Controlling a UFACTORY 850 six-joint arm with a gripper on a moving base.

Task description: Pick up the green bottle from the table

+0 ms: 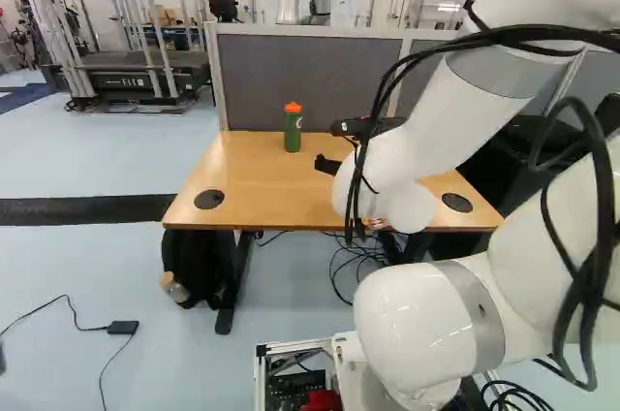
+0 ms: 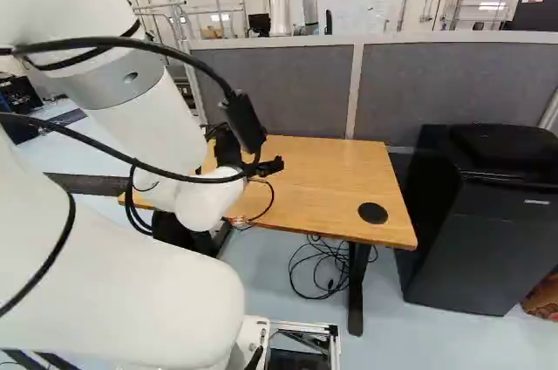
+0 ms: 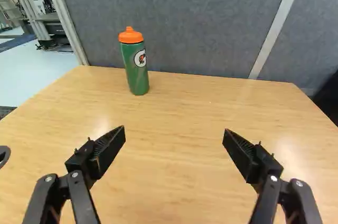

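Note:
In the left base view my gripper (image 1: 334, 146) hangs over the table (image 1: 257, 183), to the right of the green bottle (image 1: 293, 130). The bottle stands upright near the table's far edge and has an orange cap. From the wrist view, the gripper (image 3: 175, 130) is wide open, with only tabletop (image 3: 174, 166) seen between its fingers. The bottle (image 3: 136, 68) is well ahead of them, off toward one finger's side, and neither finger touches it. In the right base view my arm hides the bottle.
Grey partition panels (image 1: 310, 81) stand behind the table. A black cabinet (image 2: 475, 230) is at its right side. Under the table are a black bag (image 1: 199, 261) and loose cables (image 2: 318, 270). A treadmill frame (image 1: 131, 72) stands at the far left.

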